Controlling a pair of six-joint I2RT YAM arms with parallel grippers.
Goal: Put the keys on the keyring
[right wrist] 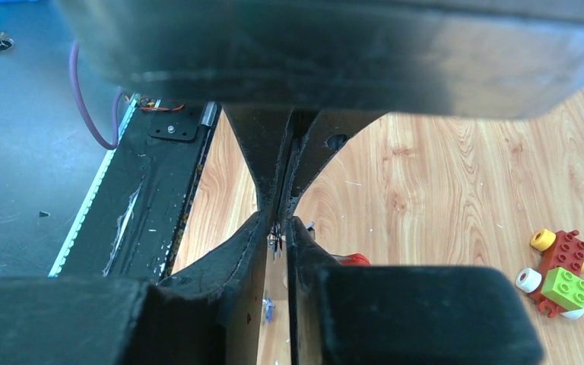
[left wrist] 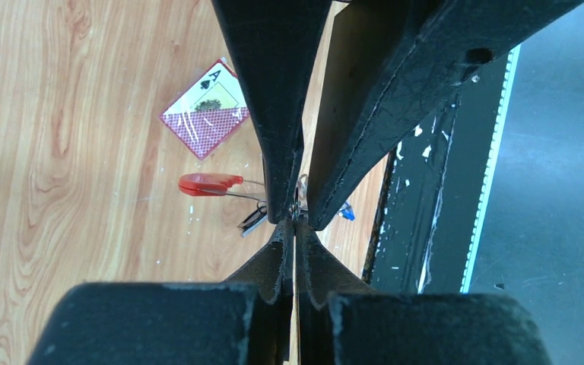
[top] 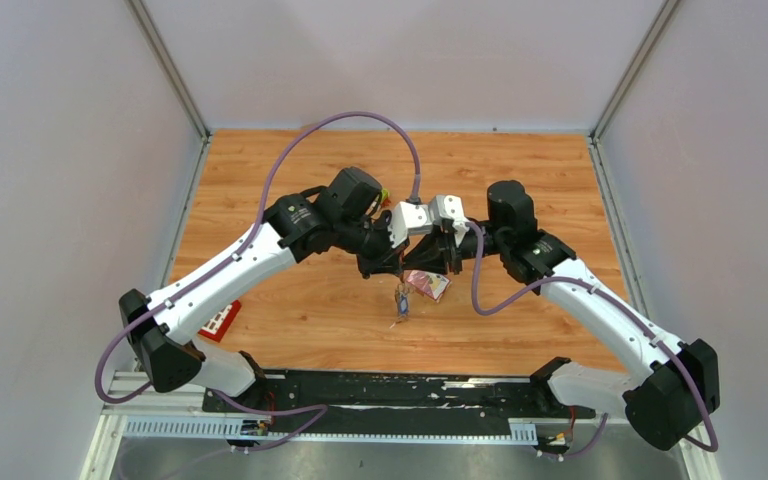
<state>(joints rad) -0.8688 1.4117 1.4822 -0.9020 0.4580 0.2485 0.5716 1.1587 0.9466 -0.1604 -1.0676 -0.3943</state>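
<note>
My two grippers meet tip to tip above the middle of the table. The left gripper (top: 392, 262) (left wrist: 295, 220) is shut on the thin metal keyring (left wrist: 298, 207). The right gripper (top: 430, 258) (right wrist: 277, 228) is slightly open around the same bit of thin metal (right wrist: 276, 242). Below the pinch hang the red fob (left wrist: 209, 183) (right wrist: 356, 259), a dark grey piece (left wrist: 252, 219) and a blue-headed key (left wrist: 346, 214) (right wrist: 268, 308). In the top view the bunch (top: 401, 300) dangles well above the wood. I cannot tell which keys are threaded on the ring.
A pink foil packet with an ace card (top: 428, 285) (left wrist: 205, 110) lies just right of the bunch. The red-yellow-green toy car (right wrist: 559, 274) (top: 385, 195) sits behind the left wrist. A red-and-white card (top: 222, 320) lies under the left arm. The black base rail (top: 400, 392) runs along the near edge.
</note>
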